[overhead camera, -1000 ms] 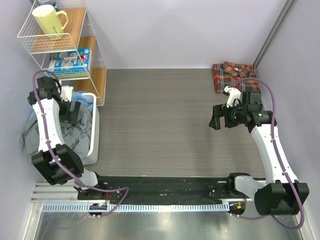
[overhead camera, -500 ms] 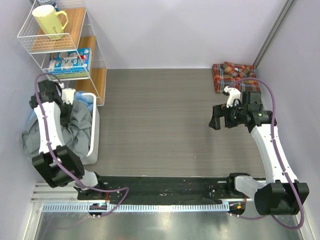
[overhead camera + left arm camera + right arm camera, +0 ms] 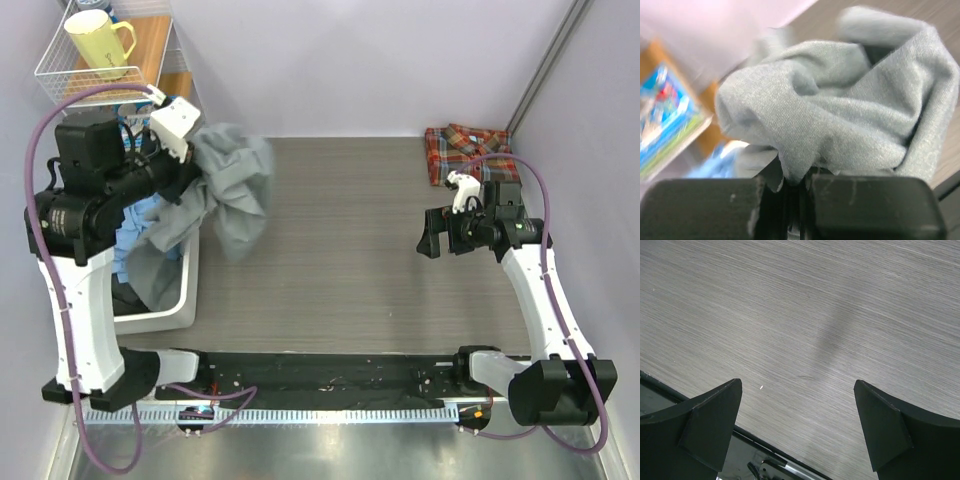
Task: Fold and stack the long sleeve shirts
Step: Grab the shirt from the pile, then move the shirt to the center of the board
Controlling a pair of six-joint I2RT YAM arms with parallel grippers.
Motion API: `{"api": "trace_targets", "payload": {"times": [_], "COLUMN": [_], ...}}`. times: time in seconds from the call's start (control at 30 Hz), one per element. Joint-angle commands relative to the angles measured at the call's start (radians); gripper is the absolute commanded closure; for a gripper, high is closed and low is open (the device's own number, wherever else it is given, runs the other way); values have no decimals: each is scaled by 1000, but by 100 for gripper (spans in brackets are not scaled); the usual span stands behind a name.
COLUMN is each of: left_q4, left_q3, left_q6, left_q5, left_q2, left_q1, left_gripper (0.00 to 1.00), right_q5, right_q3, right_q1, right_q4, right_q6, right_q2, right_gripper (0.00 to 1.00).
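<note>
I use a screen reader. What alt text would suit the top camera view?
The left claw, shut, holds a crumpled grey shirt above the table, its tail trailing into a white bin at left. The right claw hangs open at right; a plaid shirt lies in the far right corner.

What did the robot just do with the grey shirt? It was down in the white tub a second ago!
The left end effector closed on the grey shirt and swung it up out of the white tub, toward the table; the shirt now hangs from it. The right end effector stayed open and in place, and the plaid shirt stayed in the far right corner.
</note>
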Motion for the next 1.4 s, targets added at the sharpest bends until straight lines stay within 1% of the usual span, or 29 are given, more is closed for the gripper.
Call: {"api": "trace_targets", "payload": {"times": [0.0, 0.07, 0.1, 0.13, 0.2, 0.27, 0.33, 0.37, 0.43, 0.47, 0.53, 0.6, 0.63, 0.7, 0.73, 0.77, 0.87, 0.9, 0.97, 1.0, 1.07, 1.1, 1.13, 1.17, 1.2, 1.23, 1.27, 1.33, 1.37], "left_q4": [68, 141, 181, 260, 330, 440, 514, 593, 685, 800, 905, 992, 1000, 984, 981, 979, 922, 898, 852, 839, 772, 749, 706, 562, 498, 423, 393, 431, 456], "left_q3": [223, 294, 326, 337, 389, 435, 513, 529, 514, 500, 477, 477, 475, 414, 365, 272, 152, 64, -62, -188, -316, -372, -475, -502, -525, -557, -600, -698, -797], "left_q6": [-114, -151, -163, -178, -191, -233, -261, -276, -287, -310, -335, -356, -362, -370, -373, -375, -423, -422, -416, -408, -321, -301, -255, -179, -159, -146, -148, -158, -160], "left_q5": [92, 56, 7, -9, -73, -104, -141, -156, -212, -228, -276, -270, -267, -276, -282, -276, -253, -200, -185, -140, -77, -55, 35, 51, 48, 33, 51, 115, 129], "left_q2": [138, 188, 206, 247, 291, 358, 419, 433, 437, 430, 426, 427, 427, 397, 378, 355, 291, 254, 204, 171, 108, 96, 99, 113, 130, 151, 151, 102, 50], "left_q1": [-200, -314, -410, -451, -555, -598, -635, -646, -671, -671, -671, -671, -671, -671, -671, -669, -663, -663, -663, -654, -651, -652, -654, -663, -664, -663, -629, -562, -509], "left_gripper": [100, 100, 100, 100, 100, 100, 100, 100, 100, 100, 100, 100, 100, 100, 100, 100, 100, 100, 100, 100, 100, 92, 81, 32, 18, 0, 0, 0, 0], "right_q5": [-16, -20, -22, -22, -25, -27, -30, -30, -34, -36, -40, -42, -43, -42, -42, -43, -54, -53, -47, -44, -43, -40, -40, -36, -37, -37, -39, -62, -76], "right_q3": [40, 37, 34, 32, 32, 32, 31, 29, 28, 28, 26, 26, 26, 28, 26, 26, 15, 17, 20, 18, 12, 6, 6, 6, 9, 15, 20, 26, 26], "right_q1": [-17, -26, -35, -40, -58, -72, -86, -89, -98, -101, -110, -113, -118, -123, -126, -130, -135, -136, -138, -141, -143, -144, -144, -144, -144, -144, -144, -143, -144], "right_q4": [29, 31, 32, 31, 32, 31, 32, 35, 37, 37, 41, 44, 44, 46, 46, 46, 52, 51, 51, 51, 51, 51, 51, 51, 48, 37, 31, 21, 18], "right_q6": [19, 22, 23, 25, 26, 28, 30, 30, 33, 33, 36, 40, 40, 42, 42, 43, 45, 45, 45, 45, 43, 40, 37, 36, 31, 28, 22, 4, -3], "right_q2": [-4, -3, -3, -3, -4, -7, -7, -6, -1, 2, 8, 14, 16, 13, 10, 7, -1, -1, -4, -10, -23, -27, -27, -17, -10, -1, 12, 23, 28], "right_gripper": [0, 0, 0, 0, 0, 0, 0, 0, 0, 0, 0, 0, 0, 0, 0, 0, 0, 0, 0, 0, 0, 0, 0, 0, 0, 0, 0, 0, 0]}}
